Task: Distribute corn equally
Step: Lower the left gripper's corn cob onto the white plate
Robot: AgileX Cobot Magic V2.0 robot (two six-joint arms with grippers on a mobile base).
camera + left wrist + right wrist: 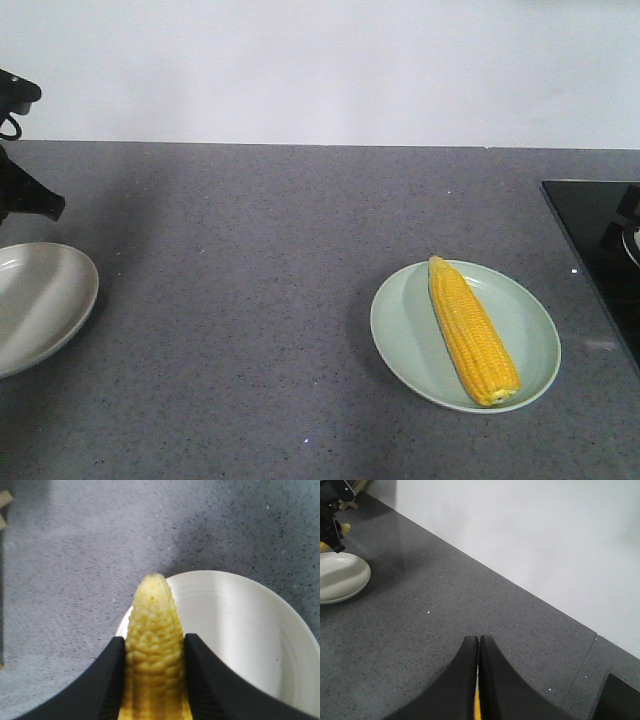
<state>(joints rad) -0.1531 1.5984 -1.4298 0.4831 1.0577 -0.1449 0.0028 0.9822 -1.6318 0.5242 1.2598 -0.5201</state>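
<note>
A: What does the left end effector (154, 680) carry?

B: A bright yellow husked corn cob with a paler pointed tip (152, 645), clamped between its two black fingers (107, 680). In the left wrist view the cob fills the lower centre of the frame, kernel rows running up to the tip, which points toward the upper middle.

A: And what lies beneath it?

B: A round, shallow off-white plate (240, 630), spreading to the lower right of that frame. The tip sits over the plate's left rim; whether it touches the plate I cannot tell.

A: The right end effector (478, 680)?

B: Its black fingers (457, 680) are pressed together at the bottom centre of the right wrist view, gripping nothing. A sliver of yellow shows in the seam between them, at the very bottom edge.

A: Is there a second cob?

B: Yes, a whole bright yellow cob (472, 330) lying diagonally on a pale green oval plate (400, 330) at the lower right of the front view, pointed end toward the upper left of the plate, blunt end at its lower right rim.

A: What else is around?

B: A speckled dark grey stone surface (260, 300) carries both plates, which sit well apart. A glossy black cooktop panel (595, 240) occupies the right edge, and a plain white wall (320, 70) runs behind. Nothing stands between the plates.
</note>
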